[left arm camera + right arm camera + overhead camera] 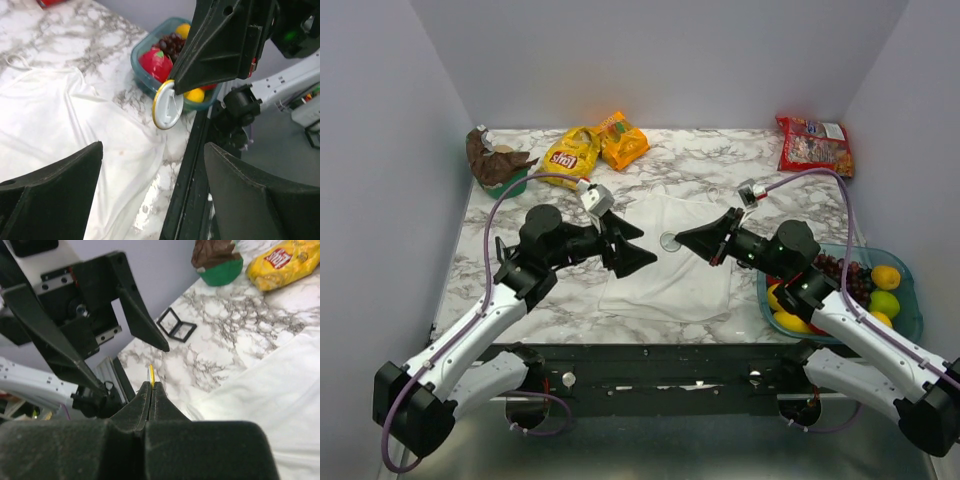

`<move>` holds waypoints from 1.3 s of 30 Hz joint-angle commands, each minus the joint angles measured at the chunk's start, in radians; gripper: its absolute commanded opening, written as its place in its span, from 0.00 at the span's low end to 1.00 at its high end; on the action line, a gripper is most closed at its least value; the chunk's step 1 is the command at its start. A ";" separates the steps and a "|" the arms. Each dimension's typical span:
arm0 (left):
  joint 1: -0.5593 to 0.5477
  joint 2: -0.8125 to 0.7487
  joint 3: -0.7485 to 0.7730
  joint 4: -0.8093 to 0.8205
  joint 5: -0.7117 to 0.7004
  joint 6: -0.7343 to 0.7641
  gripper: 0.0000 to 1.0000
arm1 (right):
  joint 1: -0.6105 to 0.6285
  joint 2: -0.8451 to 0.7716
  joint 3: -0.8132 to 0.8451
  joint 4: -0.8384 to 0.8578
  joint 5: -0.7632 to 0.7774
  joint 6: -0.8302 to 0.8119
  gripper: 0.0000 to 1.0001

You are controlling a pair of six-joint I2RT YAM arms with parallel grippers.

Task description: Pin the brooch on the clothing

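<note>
The brooch [670,241] is a small round disc with a gold rim, held on edge above the white clothing [670,275]. My right gripper [682,240] is shut on it. In the right wrist view only its thin yellow edge [151,375] shows above the closed jaws of the right gripper [151,386]. In the left wrist view the brooch [167,105] hangs from the right gripper's tip, with its white face turned this way. My left gripper [645,247] faces it from the left, open and apart from it, with nothing between its fingers [60,185]. The clothing [55,120] lies flat below.
A teal tub [908,318] of grapes, lemons and red fruit stands at the right. Snack bags [575,155] and a red packet [813,143] lie along the back. A green bowl with a brown bag [498,162] sits back left. A small black square frame [176,325] lies on the marble.
</note>
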 commanded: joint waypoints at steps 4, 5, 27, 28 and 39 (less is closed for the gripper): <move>-0.015 -0.129 -0.222 0.582 -0.322 -0.379 0.89 | 0.040 0.063 -0.009 0.369 0.125 0.159 0.01; -0.023 -0.146 -0.234 0.587 -0.357 -0.367 0.89 | 0.049 0.074 -0.009 0.453 0.121 0.167 0.01; -0.090 -0.106 -0.346 0.825 -0.451 -0.478 0.72 | 0.095 0.183 -0.004 0.624 0.150 0.235 0.01; -0.090 -0.103 -0.343 0.826 -0.449 -0.480 0.70 | 0.096 0.189 -0.007 0.628 0.151 0.235 0.01; -0.099 -0.065 -0.340 0.899 -0.415 -0.494 0.60 | 0.103 0.229 -0.025 0.697 0.145 0.256 0.01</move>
